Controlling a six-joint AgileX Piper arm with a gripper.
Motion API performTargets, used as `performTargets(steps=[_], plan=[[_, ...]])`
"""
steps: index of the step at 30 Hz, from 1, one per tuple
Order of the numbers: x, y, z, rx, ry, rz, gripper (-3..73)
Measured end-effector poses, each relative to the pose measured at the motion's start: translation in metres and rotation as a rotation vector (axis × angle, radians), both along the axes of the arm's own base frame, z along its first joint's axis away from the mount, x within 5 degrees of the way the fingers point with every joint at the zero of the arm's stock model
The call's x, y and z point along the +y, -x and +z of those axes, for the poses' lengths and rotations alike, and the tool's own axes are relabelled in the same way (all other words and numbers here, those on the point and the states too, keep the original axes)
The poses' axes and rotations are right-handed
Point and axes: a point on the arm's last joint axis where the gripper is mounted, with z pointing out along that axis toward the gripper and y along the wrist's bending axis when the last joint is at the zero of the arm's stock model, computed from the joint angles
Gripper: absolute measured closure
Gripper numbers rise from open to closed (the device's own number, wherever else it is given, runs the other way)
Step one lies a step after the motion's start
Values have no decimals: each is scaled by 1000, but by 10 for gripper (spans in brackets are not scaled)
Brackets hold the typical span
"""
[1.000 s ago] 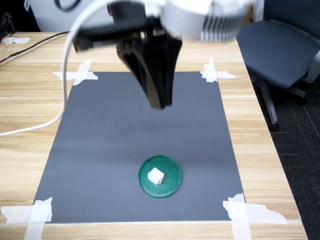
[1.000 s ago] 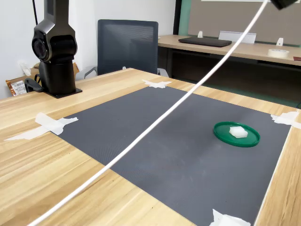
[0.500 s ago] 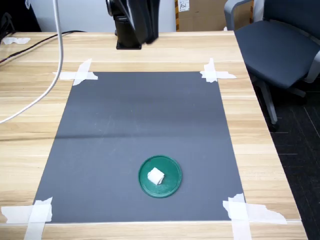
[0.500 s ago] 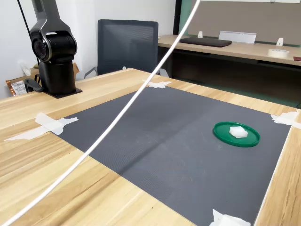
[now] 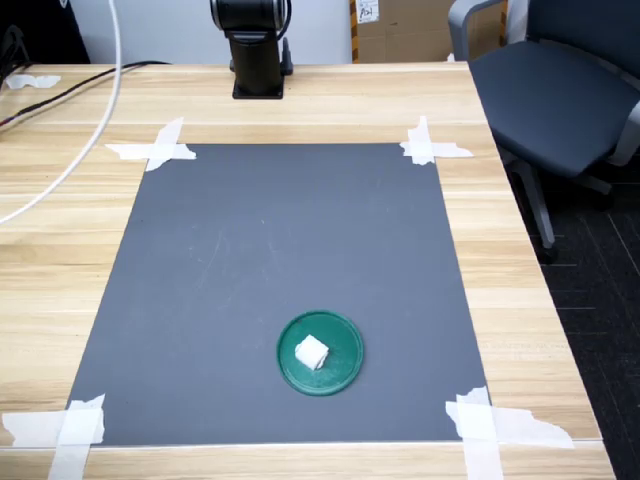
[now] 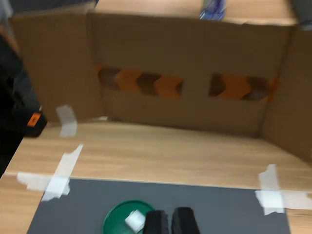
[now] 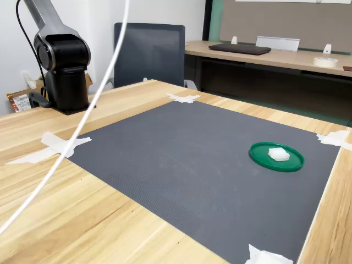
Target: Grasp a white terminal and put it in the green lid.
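On the wooden worktop (image 5: 290,105) a dark grey mat (image 5: 280,250) is taped down at its corners with white tape strips (image 5: 155,150). Toward the mat's near edge in the first exterior view sits the green lid (image 5: 320,353), and the white terminal (image 5: 311,351) rests inside it, a little off-centre. Nothing lies around the lid. A white cable (image 7: 82,121) sweeps across the second exterior view in front of the arm's black base (image 7: 63,66), and an office chair (image 5: 560,90) stands beside the worktop. From the wrist view, the end effector (image 6: 170,222) has its two dark fingertips (image 6: 157,222) pressed nearly together, holding nothing, well above the lid, with a cardboard box (image 6: 185,73) behind.
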Motion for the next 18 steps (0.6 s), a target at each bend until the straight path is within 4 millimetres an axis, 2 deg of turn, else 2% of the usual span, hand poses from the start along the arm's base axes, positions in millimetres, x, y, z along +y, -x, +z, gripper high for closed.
performTargets(steps=[3, 8, 13, 18], plan=[[-3, 22, -16, -58, -5, -33, 721], [-6, 54, -63, -78, 26, -68, 721], [-11, 78, -112, -67, 44, -135, 721], [-11, 94, -141, -105, 47, -168, 721]])
